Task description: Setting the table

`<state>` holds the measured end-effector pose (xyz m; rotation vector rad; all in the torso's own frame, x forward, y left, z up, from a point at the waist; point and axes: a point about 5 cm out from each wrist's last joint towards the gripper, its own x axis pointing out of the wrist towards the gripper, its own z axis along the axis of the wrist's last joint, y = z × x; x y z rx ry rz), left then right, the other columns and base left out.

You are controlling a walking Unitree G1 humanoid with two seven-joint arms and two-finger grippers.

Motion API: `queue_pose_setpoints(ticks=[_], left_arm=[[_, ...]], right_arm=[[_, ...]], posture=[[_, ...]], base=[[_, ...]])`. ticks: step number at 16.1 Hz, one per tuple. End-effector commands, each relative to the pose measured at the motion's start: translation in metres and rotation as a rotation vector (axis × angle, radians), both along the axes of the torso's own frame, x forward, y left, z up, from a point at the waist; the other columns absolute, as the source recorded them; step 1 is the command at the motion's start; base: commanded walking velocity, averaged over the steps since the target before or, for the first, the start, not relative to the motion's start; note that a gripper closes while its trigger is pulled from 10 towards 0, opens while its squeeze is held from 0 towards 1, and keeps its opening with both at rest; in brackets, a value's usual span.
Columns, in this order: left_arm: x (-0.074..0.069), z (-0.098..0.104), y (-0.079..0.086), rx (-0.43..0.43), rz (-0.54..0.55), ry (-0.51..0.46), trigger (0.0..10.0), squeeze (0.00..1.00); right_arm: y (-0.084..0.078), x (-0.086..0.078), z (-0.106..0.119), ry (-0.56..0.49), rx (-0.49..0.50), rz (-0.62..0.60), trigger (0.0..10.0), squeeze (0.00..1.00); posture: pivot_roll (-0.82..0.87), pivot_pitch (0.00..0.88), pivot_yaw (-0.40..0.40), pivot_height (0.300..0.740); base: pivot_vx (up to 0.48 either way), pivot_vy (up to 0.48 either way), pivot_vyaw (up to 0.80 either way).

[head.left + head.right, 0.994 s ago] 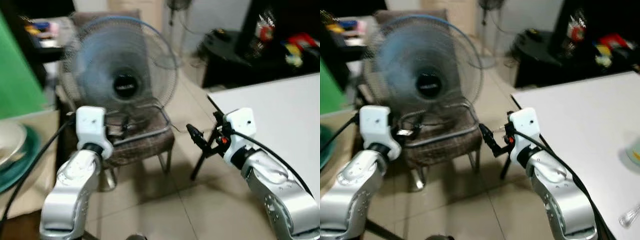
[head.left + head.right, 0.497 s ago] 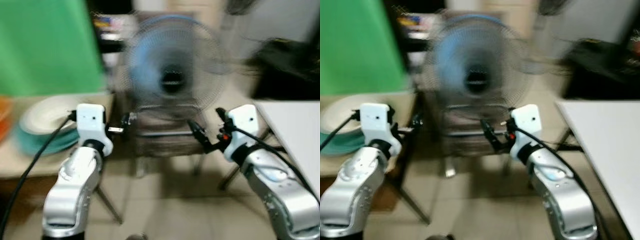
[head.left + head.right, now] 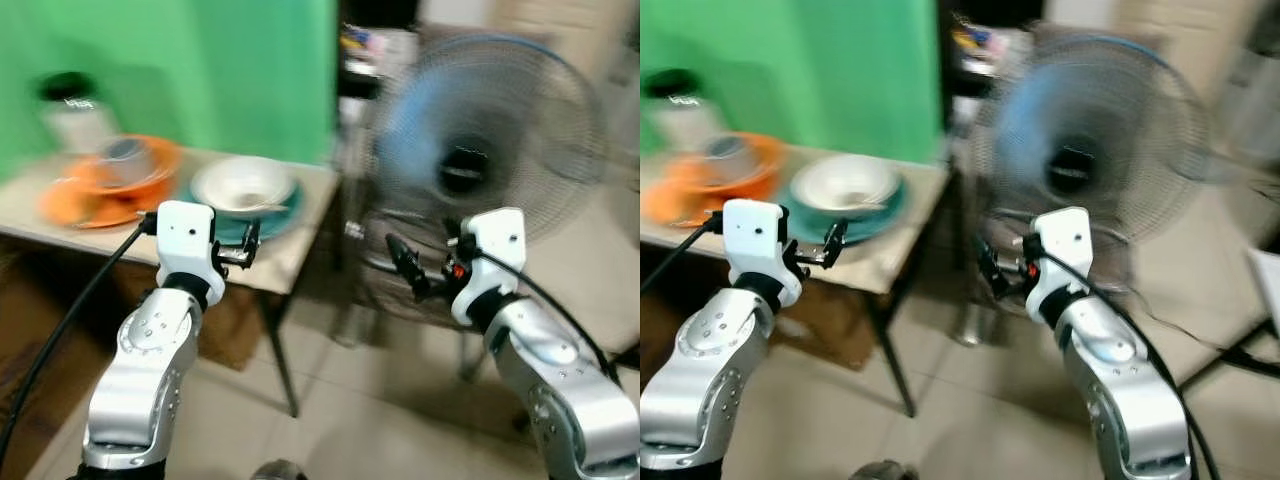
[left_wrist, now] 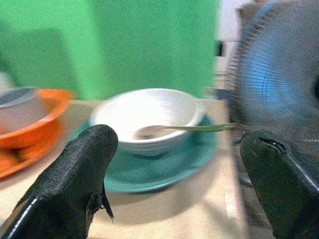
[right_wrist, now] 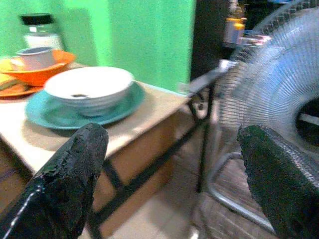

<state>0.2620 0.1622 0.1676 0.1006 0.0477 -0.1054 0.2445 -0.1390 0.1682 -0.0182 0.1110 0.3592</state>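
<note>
Facing white bowl [image 4: 149,117]; no readable writing

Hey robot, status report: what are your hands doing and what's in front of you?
Left gripper and right gripper open, empty, raised. White bowl with spoon on teal plate, side table ahead-left. Fan ahead-right.

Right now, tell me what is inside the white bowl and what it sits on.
The white bowl sits on a teal plate. A spoon lies inside, its greenish handle poking over the rim. The bowl's near wall hides its bottom.
</note>
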Motion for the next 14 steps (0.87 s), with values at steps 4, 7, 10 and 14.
queue_pose_setpoints(ticks=[4, 7, 10, 14], left_arm=[[-0.001, 0.007, 0.011, 0.059, 0.017, -0.032, 10.0, 0.0], [0.002, 0.011, 0.01, 0.056, 0.0, -0.037, 10.0, 0.0], [0.006, 0.005, 0.014, 0.089, -0.019, -0.006, 10.0, 0.0], [0.003, 0.006, 0.015, 0.079, -0.032, -0.001, 10.0, 0.0]], right_arm=[[0.005, 0.006, -0.01, 0.034, 0.046, -0.05, 10.0, 1.0], [0.002, 0.011, -0.009, 0.03, 0.041, -0.106, 10.0, 1.0], [0.001, 0.014, -0.016, 0.054, -0.015, -0.163, 10.0, 0.0], [0.006, 0.015, -0.011, 0.039, 0.008, -0.148, 10.0, 0.0]], posture=[[0.14, 0.0, 0.012, 0.74], [0.11, 0.0, 0.023, 0.74], [0.09, 0.0, 0.06, 0.74], [0.11, 0.0, 0.06, 0.74]], base=[[0.0, 0.0, 0.8], [0.184, 0.0, 0.44], [0.364, 0.0, 0.0], [0.364, 0.0, 0.0]])
